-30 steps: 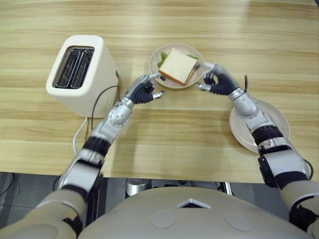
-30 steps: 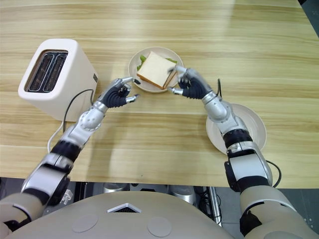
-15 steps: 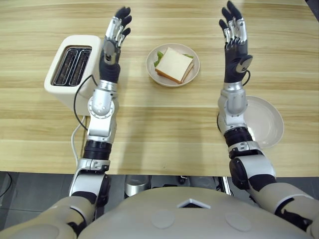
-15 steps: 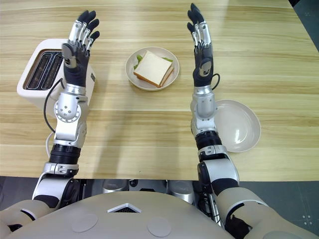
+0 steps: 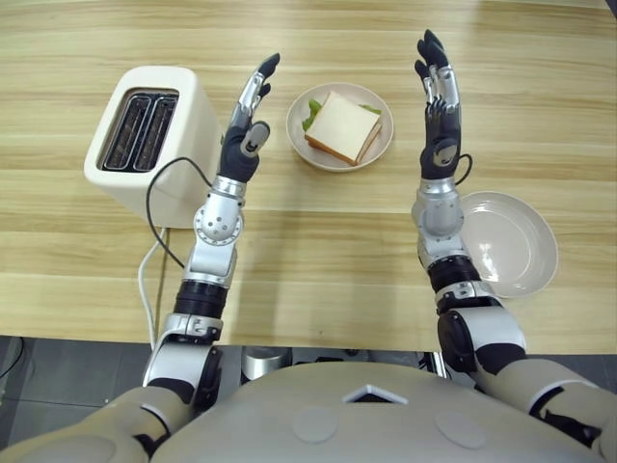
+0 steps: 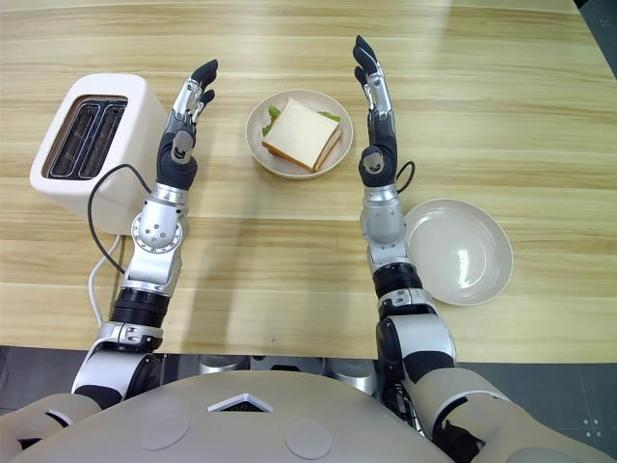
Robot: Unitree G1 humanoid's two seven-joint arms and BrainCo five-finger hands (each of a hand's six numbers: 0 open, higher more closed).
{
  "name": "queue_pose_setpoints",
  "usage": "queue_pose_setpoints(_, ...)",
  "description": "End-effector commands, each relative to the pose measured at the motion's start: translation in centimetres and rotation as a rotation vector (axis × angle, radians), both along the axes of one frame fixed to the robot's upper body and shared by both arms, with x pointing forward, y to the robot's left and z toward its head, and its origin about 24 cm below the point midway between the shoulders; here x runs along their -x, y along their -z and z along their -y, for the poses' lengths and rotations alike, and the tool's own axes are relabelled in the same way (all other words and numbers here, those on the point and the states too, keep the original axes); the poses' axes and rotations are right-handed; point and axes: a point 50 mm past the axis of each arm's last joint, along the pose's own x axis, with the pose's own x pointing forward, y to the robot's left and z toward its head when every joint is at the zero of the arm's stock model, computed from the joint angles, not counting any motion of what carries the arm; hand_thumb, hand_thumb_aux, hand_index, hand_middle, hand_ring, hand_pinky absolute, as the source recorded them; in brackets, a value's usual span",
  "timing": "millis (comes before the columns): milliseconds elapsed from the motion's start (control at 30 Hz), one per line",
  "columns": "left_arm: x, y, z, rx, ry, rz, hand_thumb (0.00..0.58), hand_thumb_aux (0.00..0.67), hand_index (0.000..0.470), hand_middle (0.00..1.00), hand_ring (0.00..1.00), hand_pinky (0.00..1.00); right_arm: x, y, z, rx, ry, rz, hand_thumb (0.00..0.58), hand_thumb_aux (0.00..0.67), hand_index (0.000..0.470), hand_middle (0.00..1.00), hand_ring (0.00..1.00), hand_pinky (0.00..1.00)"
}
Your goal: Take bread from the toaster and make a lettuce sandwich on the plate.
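change: a second ago both robot hands sat low at the plate rim with fingers curled beside the sandwich. They have since lifted clear and opened out.
left robot hand (image 5: 249, 116): released, fingers straight and pointing up-desk, holding nothing. It is raised between toaster and plate, and leans more toward the plate than half a second ago.
right robot hand (image 5: 439, 106): released, fingers straight, holding nothing. It is raised just right of the plate, much as it was half a second ago.
meaning: I read this as let-go and retreat. The stack stayed put when the hands left, so the assembly looks finished (or as good as).
sandwich (image 5: 342, 127): lies on the plate, apart from both hands. The top slice sits square-ish on a lower slice, whose edge shows at the right side.
lettuce (image 5: 310, 109): green leaf peeks out from under the bread at the plate's far-left edge, with a sliver at the far right too.
plate (image 5: 328, 164): round and pale, mid-desk; holds the sandwich and nothing else.
toaster (image 5: 145, 145): stands at the left of the desk. Both slots are dark with no bread sticking up, and the cord (image 5: 154, 207) trails off its near side.
second plate (image 5: 508, 246): near-right on the desk beside the right forearm; only its own pale inside shows.
remaining: nothing obvious, judging from this layout.
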Motion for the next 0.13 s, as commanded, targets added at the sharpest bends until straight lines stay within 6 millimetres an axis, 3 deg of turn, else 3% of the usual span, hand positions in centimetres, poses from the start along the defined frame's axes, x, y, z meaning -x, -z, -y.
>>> queue_pose_setpoints(33,0.16,0.75,-0.69,0.01,-0.055,-0.02,0.0,0.0,0.0,0.0,0.0,0.0,0.03,0.58,0.28,-0.001,0.017,-0.023,0.0,0.0,0.0,0.0,0.0,0.0)
queue_pose_setpoints(133,0.17,0.86,-0.74,0.007,-0.075,-0.015,0.0,0.0,0.0,0.0,0.0,0.0,-0.09,0.65,0.54,-0.004,0.031,-0.03,0.0,0.0,0.0,0.0,0.0,0.0)
